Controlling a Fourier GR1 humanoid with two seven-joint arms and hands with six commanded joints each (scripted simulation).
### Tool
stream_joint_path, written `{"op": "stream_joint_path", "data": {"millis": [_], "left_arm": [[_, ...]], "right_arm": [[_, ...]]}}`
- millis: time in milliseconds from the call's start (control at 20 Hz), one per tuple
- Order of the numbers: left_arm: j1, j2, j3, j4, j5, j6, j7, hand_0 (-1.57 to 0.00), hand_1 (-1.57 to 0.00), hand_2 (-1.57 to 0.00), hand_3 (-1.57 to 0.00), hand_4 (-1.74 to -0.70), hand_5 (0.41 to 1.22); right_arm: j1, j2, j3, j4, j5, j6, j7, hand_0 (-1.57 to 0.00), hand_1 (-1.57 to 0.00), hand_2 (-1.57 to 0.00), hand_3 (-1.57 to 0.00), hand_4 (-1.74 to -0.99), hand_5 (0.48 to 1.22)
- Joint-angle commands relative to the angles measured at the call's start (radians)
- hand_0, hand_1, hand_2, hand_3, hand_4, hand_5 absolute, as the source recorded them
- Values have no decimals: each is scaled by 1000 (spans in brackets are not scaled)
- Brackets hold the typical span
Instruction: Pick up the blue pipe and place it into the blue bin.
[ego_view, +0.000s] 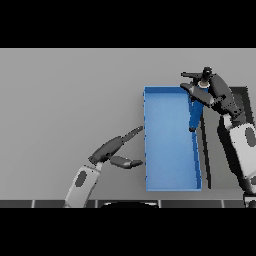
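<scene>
At the near edge of the plain grey table (65, 100), the robot's left hand (116, 150) rests idle beside the left wall of the bin, fingers straight and spread, holding nothing. Next to it sits the shallow rectangular blue bin (170, 145), open at the top, its long side running away from the robot. Farther back, over the bin's far right corner, the right hand (207, 90) has its fingers curled around the upper end of the short blue pipe (195, 112). The pipe hangs tilted, its long axis running from the grasp down and toward the robot, the free lower end pointing into the bin just inside the right wall; whether that end touches the floor cannot be told. The pipe looks rigid and light, probably smooth enough to slip, so a hold nearer its middle would likely steady it better than this end grasp
</scene>
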Motion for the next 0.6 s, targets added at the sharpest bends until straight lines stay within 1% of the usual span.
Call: {"op": "stream_joint_path", "data": {"millis": [0,50,150,200,250,300,350,400,450,500,550], "left_arm": [[0,-1,2,6,1,1,3,1,1,1,1,-879,425],[4,-1,0,6,0,0,1,1,1,1,1,-880,427],[3,2,0,-9,9,-9,11,1,1,1,1,-882,427],[5,3,-2,-11,10,-11,10,1,1,1,1,-884,425],[5,3,-3,-3,7,-11,6,1,1,1,1,-887,423],[14,3,-8,-5,4,-8,-1,1,1,1,1,-888,422],[4,-3,-8,-10,1,-3,9,1,1,1,1,-887,420],[1,-12,-14,-11,-3,3,15,1,1,1,1,-886,420],[10,-4,-14,-22,-1,-1,10,1,1,1,1,-885,420],[2,3,-4,-8,-1,-2,11,1,1,1,1,-883,421],[8,8,-5,-7,-3,-4,5,1,1,1,1,-883,421]], "right_arm": [[32,1,8,-29,7,-38,9,-1571,-1571,-1571,-1571,-1741,1221],[65,-14,10,-56,6,-61,25,-1571,-1571,-1571,-1571,-1741,1221],[114,-30,41,-89,31,-121,80,-1571,-1571,-1571,-1571,-1741,1221],[137,-44,51,-88,52,-144,98,-1571,-1571,-1571,-1571,-1741,1221],[159,-40,74,-100,67,-182,118,-1571,-1571,-1571,-1508,-1741,1221],[175,-40,92,-109,77,-218,131,-1571,-1571,-1571,-1521,-1741,1221],[187,-44,110,-106,91,-239,131,-1571,-1571,-1571,-1255,-1741,1221],[194,-61,148,-89,104,-254,131,-1571,-1571,-1571,-1127,-1741,1221],[198,-74,184,-67,113,-278,131,-1571,-1571,-1571,-1024,-1741,1221],[203,-95,219,-56,101,-302,131,-1571,-1571,-1571,-908,-1741,1221],[189,-125,254,-40,80,-334,127,-1571,-1548,-1571,-847,-1741,1221]]}}
